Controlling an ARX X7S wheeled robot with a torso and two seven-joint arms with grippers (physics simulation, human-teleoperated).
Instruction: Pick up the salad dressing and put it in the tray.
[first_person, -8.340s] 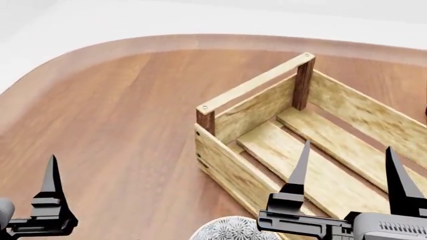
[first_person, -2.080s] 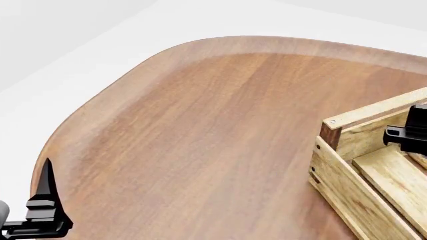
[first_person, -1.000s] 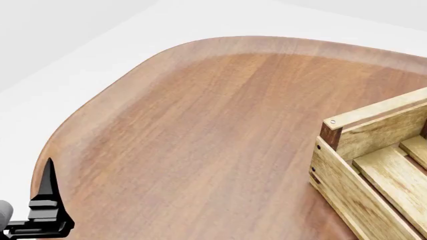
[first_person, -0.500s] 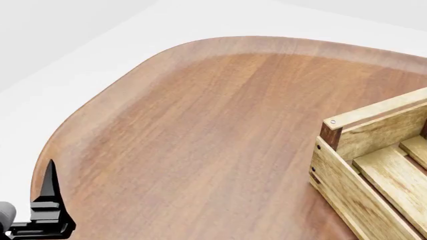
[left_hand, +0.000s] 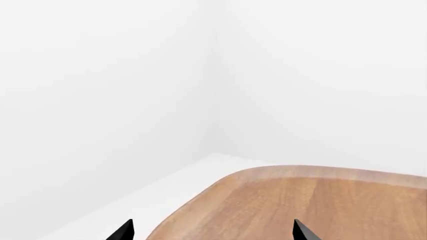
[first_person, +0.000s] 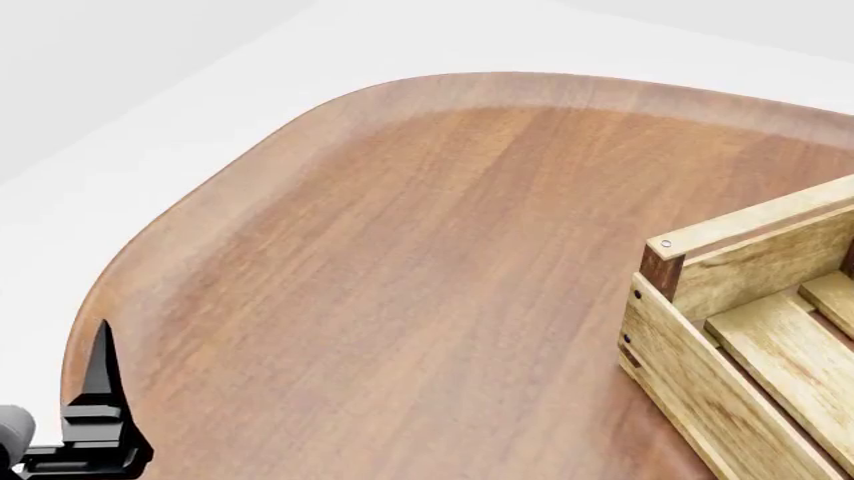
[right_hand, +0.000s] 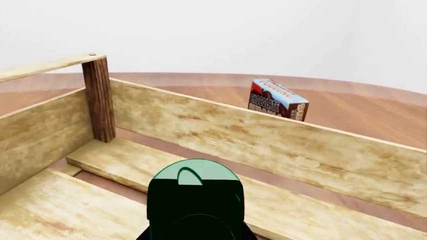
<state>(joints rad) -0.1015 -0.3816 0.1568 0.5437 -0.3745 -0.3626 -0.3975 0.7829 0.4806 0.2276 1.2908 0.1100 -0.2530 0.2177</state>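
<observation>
The salad dressing (right_hand: 195, 200), a dark green bottle with a lighter green cap, sits in close to the right wrist camera over the tray's (right_hand: 220, 131) slatted floor, cap end pointing at the far wall (grip unseen, so I cannot tell how the right gripper stands). One wooden table (first_person: 400, 270), white room. One pudding box (right_hand: 276, 99) beyond. The left gripper (left_hand: 212, 231) is spread.

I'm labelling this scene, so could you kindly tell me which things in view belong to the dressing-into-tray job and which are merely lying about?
Job:
- salad dressing, the green-topped bottle seen over the tray's slats
- tray, the slatted wooden crate

Lying about:
- chocolate pudding box, on the table beyond the tray's far wall
</observation>
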